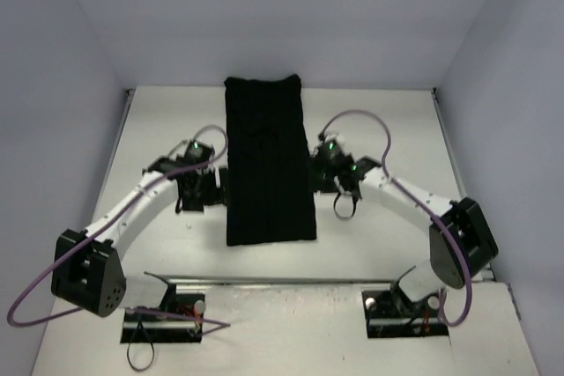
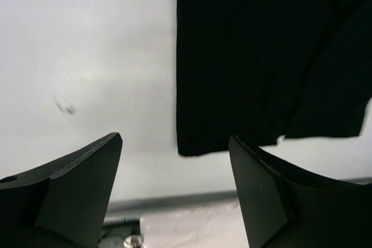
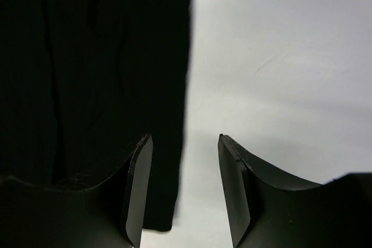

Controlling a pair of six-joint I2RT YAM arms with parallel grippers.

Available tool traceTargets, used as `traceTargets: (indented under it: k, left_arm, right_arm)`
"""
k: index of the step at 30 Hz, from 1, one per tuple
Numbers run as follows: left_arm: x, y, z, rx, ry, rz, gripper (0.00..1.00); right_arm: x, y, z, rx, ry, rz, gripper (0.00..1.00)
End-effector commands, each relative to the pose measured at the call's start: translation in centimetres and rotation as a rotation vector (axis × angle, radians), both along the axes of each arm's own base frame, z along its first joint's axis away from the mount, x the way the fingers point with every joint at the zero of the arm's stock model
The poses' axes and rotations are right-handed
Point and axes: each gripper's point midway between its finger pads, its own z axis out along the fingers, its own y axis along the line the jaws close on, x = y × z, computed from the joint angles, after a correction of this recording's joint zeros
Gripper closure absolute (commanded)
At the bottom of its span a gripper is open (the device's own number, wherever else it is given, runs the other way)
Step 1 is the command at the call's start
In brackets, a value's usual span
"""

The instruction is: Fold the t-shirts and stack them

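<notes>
While two pincers (image 2: 174,138) (image 3: 185,137) stand open, one black t-shirt (image 1: 267,165) lies between.

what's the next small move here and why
Probably bring the left gripper and right gripper to the near hem corners and pinch them. Both stand open and empty beside the t-shirt, which lies flat as a long strip, not yet folded across.

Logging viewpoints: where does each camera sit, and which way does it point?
Top external: above and behind the robot, looking down on the table; left arm and right arm flank the folded black t-shirt.
Left wrist: on the left arm, looking past the open left gripper at the t-shirt's corner.
Right wrist: looking past the open right gripper at the t-shirt's edge.
Shared: the t-shirt, in all three.
</notes>
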Motion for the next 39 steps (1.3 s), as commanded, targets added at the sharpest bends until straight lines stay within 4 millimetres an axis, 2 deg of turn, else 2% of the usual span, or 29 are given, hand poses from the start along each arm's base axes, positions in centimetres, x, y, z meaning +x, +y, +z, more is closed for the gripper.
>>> traceTargets:
  k: [1, 3, 6, 10, 16, 20, 26, 33, 39]
  left_arm:
    - [-3.5, -1.3, -2.1, -0.079, 0.114, 0.018, 0.28]
    - [-4.2, -1.4, -2.7, -0.084, 0.127, 0.014, 0.29]
    - [-4.3, -1.3, -3.0, -0.081, 0.128, 0.014, 0.29]
    - [-4.9, -1.2, -3.8, -0.081, 0.147, 0.013, 0.28]
    - [-6.3, -0.8, -6.2, -0.065, 0.213, 0.017, 0.29]
    - [-7.1, -0.5, -7.5, -0.051, 0.251, 0.025, 0.34]
    - [-7.2, -0.7, -8.2, -0.058, 0.249, 0.031, 0.37]
    - [-6.3, -1.8, -8.6, -0.063, 0.232, 0.039, 0.38]
    - [-6.7, -1.7, -10.2, -0.016, 0.254, 0.055, 0.53]
  right_arm:
    - [-4.9, 3.3, -1.2, 0.100, 0.088, -0.020, 0.54]
    - [-6.3, 2.8, -2.4, 0.076, 0.101, -0.051, 0.54]
    - [-7.5, 2.4, -2.5, 0.096, 0.090, -0.112, 0.53]
    - [-8.3, 0.9, -2.5, 0.107, 0.063, -0.174, 0.52]
    - [-9.4, 0.9, -4.1, 0.097, 0.125, -0.170, 0.52]
    - [-9.6, 1.1, -4.6, 0.085, 0.138, -0.154, 0.52]
    - [-10.2, 0.9, -5.3, 0.066, 0.146, -0.157, 0.52]
    - [-11.0, 1.0, -6.2, 0.048, 0.165, -0.158, 0.52]
    - [-11.2, 1.2, -6.6, 0.033, 0.164, -0.161, 0.52]
